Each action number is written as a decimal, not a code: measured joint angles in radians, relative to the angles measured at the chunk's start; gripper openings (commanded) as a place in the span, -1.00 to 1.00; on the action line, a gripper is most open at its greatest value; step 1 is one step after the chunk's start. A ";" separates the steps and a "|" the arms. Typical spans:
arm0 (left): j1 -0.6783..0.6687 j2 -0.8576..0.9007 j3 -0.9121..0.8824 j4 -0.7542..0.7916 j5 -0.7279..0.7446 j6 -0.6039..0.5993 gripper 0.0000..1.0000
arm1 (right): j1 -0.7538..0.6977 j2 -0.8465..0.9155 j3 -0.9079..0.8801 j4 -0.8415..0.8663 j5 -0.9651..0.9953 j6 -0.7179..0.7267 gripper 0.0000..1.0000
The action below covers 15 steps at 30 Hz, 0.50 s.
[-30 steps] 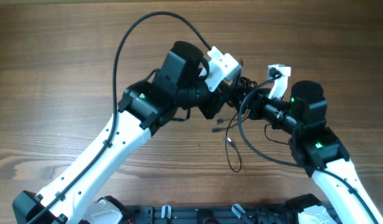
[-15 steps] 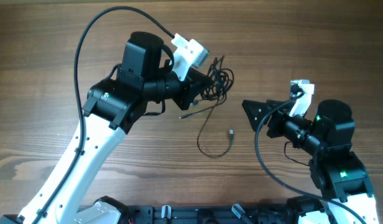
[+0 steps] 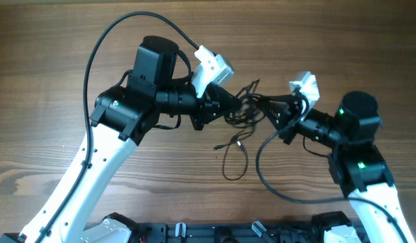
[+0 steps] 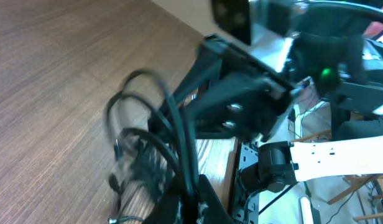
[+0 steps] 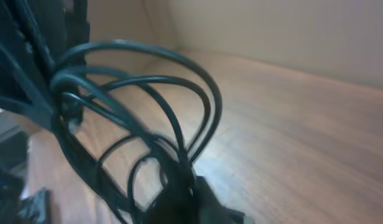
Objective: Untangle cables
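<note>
The right gripper (image 3: 267, 106) has swung back and, like the left gripper (image 3: 228, 113), seems clamped on the thin black flexible cables (image 3: 246, 108) bunched between them over the brown wooden table (image 3: 59, 54), one strand trailing loose, most untangling left.

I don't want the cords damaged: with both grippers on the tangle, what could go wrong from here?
Both the left gripper and right gripper pinch the cables close together at the knot; pulling apart may tighten it. The loose strand hanging above the table is near the right arm's thick wire and might snag it.
</note>
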 measured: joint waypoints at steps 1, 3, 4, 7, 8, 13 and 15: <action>0.000 0.000 0.000 -0.002 0.000 0.002 -0.49 | 0.000 0.013 0.000 0.000 -0.017 0.001 -0.91; 0.000 0.000 0.000 -0.001 0.000 0.002 0.21 | -0.001 0.034 0.000 -0.006 -0.054 0.005 -0.91; 0.001 0.000 0.000 -0.002 -0.004 0.006 0.82 | -0.001 0.035 0.000 -0.012 -0.082 0.003 -0.91; 0.011 0.000 0.000 0.002 -0.020 0.011 1.00 | -0.001 0.031 0.000 -0.047 -0.170 -0.060 -0.91; 0.018 0.000 0.000 0.009 -0.021 0.011 1.00 | -0.001 0.027 0.000 -0.074 -0.184 -0.094 -0.91; 0.081 -0.001 0.000 0.064 -0.027 -0.002 1.00 | -0.001 0.021 0.000 -0.233 -0.153 -0.319 -0.91; 0.103 -0.001 0.000 0.062 -0.028 -0.006 1.00 | -0.001 0.021 0.000 -0.236 -0.142 -0.373 -0.91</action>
